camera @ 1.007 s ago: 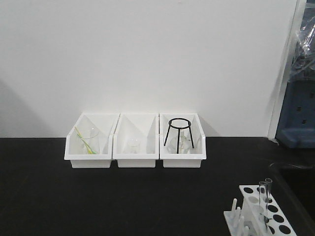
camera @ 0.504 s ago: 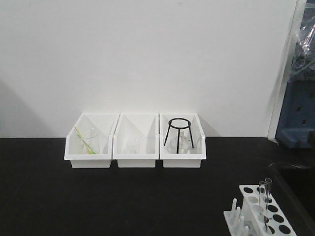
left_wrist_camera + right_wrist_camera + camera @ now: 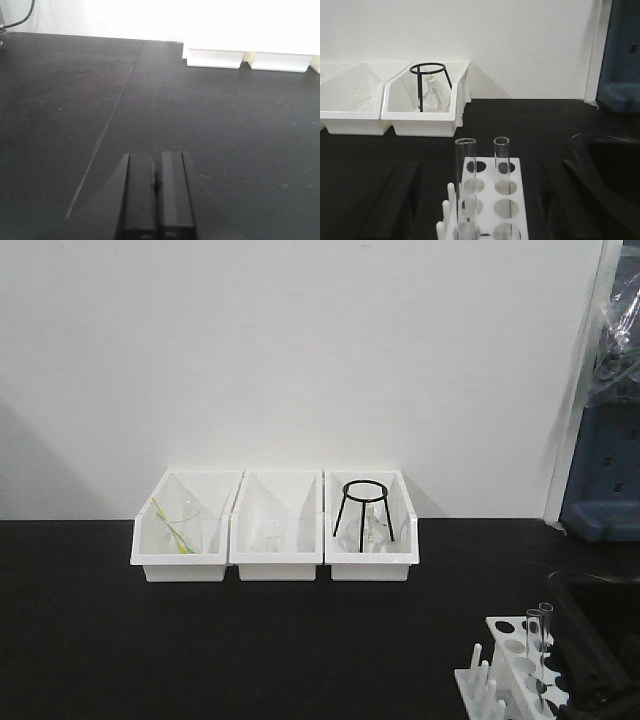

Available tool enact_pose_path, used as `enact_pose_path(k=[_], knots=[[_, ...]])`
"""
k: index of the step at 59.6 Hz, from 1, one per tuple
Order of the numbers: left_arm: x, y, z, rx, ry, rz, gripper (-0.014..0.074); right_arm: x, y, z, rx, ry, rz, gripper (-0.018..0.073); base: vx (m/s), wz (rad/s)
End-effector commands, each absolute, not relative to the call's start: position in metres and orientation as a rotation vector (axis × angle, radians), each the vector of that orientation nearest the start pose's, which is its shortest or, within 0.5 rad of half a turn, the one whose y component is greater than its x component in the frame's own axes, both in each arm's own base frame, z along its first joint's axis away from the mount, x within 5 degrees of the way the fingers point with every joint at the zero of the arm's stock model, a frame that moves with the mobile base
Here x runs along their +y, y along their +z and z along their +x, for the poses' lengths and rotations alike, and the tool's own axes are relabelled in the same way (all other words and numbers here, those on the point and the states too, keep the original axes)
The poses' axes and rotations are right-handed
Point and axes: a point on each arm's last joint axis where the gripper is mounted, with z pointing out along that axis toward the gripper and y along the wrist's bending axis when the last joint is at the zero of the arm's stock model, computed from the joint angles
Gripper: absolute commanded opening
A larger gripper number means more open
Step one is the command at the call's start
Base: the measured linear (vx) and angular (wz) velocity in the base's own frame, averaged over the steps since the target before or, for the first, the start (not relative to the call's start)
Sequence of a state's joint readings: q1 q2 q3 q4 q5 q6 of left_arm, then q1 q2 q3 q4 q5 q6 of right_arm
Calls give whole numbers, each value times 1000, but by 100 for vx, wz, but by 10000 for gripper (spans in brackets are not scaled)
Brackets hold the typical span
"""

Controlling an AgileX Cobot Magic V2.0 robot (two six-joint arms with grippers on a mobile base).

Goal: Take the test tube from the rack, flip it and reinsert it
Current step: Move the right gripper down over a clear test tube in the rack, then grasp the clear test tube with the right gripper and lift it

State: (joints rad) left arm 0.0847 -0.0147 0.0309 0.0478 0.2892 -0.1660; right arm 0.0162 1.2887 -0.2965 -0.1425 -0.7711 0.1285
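Observation:
The white rack [image 3: 492, 200] stands on the black table at the bottom right of the front view [image 3: 515, 665], with short pegs [image 3: 449, 197] on its left side. Two clear test tubes stand upright in it, rimmed ends up: a nearer one [image 3: 465, 185] and a farther one [image 3: 501, 162]; both also show in the front view [image 3: 533, 650]. My right gripper [image 3: 480, 210] is open wide, its dark fingers [image 3: 395, 200] on either side of the rack, touching nothing. My left gripper [image 3: 156, 195] is shut and empty above bare table.
Three white open-fronted bins [image 3: 275, 562] stand at the back against the wall; the right one holds a black wire tripod [image 3: 362, 510] and a flask [image 3: 434, 100], the left one a beaker. A blue unit [image 3: 605, 480] stands at far right.
My right gripper has come into the front view at the bottom right and now covers the rack's right side. The tubes and rack have not moved.

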Motion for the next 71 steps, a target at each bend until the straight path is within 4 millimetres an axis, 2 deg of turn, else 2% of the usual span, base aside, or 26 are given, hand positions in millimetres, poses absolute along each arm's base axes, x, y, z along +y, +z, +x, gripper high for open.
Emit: enact_pose_path(k=[1,12,24,38,46,51,66,71], knots=[[5,186,55,1683,-26,-176,-6,14,219,233,1546,138,-73,511,0,0],[5,186,55,1683,-26,-176,-6,16,203,263,1566,153,-82,511,0,0],[5,186,55,1683,-26,-176,-6,22,195,291,1587,182,-161,511,0,0],[5,186,55,1683,-26,-176,-6,21,179,303,1619,173,-148,511,0,0],[5,186,55,1683,-26,-176,-6,21,174,304,1622,157,-166,480,0,0],[5,186,55,1683,-26,-176,-6,21,174,304,1622,157,-166,406,0,0],[5,186,55,1683,-26,-176,-6,21,174,304,1622,162,-166,-18,0,0],[5,186,55,1683,-26,-176,-6,21,175,303,1621,163,-170,-15,0,0]])
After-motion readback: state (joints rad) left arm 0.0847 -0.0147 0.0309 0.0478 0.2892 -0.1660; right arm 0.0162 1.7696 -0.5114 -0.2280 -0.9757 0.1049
